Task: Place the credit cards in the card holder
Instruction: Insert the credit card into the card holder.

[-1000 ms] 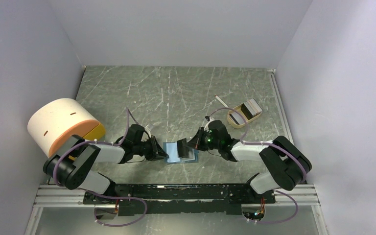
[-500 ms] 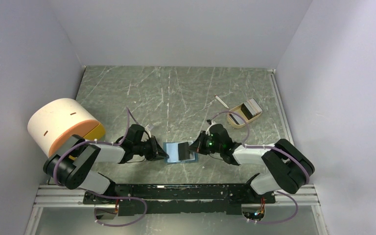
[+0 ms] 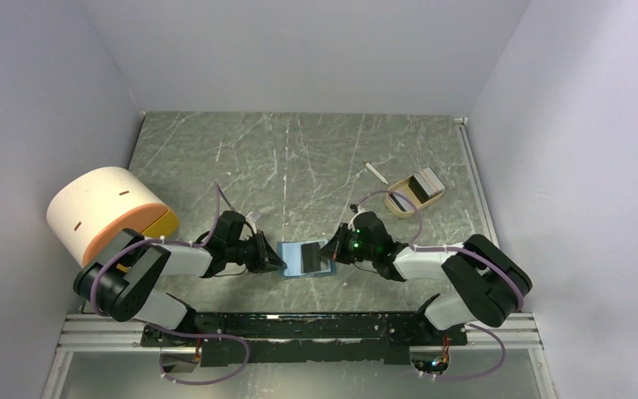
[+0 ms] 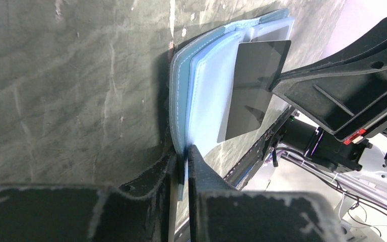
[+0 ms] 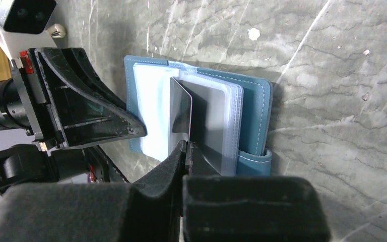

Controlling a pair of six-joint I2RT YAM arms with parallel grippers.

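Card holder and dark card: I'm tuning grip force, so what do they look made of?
The card holder looks like teal leather or faux leather, matte, with pale stitching along its edges; its inner sleeves seem soft clear plastic, slightly glossy. The dark card is probably rigid plastic: thin, flat, smooth, with a faint sheen.

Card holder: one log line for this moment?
left gripper: shut on card holder edge | right gripper: shut on dark credit card, at open holder | tan tray: holds cards

We saw the left arm (image 3: 174, 259) and right arm (image 3: 422, 259): white links, black joints, purple cables (image 3: 218, 199) looping behind black fingers (image 4: 146, 176).
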